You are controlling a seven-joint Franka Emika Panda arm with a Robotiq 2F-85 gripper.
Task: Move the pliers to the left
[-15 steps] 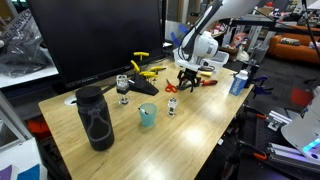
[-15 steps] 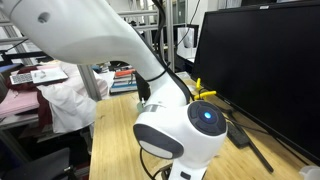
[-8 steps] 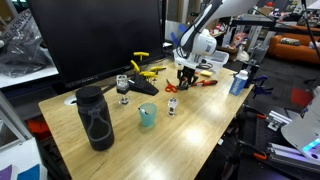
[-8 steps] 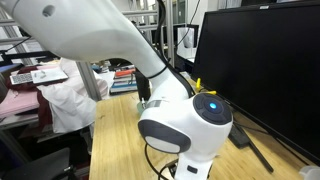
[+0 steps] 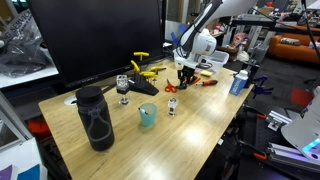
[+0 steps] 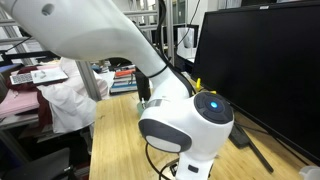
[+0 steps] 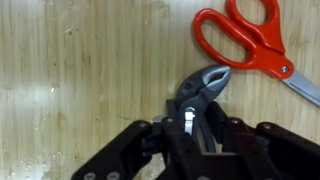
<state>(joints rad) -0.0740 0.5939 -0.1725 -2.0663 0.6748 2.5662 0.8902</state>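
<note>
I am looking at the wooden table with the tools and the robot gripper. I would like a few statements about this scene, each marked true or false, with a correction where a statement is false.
1. In the wrist view, the dark metal head of the pliers sticks out from between the fingers of the black gripper. True.
2. The red-handled scissors are held in the gripper. False: they lie on the light wooden table, beyond the head of the pliers.
3. The tall black bottle lies on its side. False: it stands upright.
4. The small teal cup stands on the table beside the tall black bottle. True.
</note>
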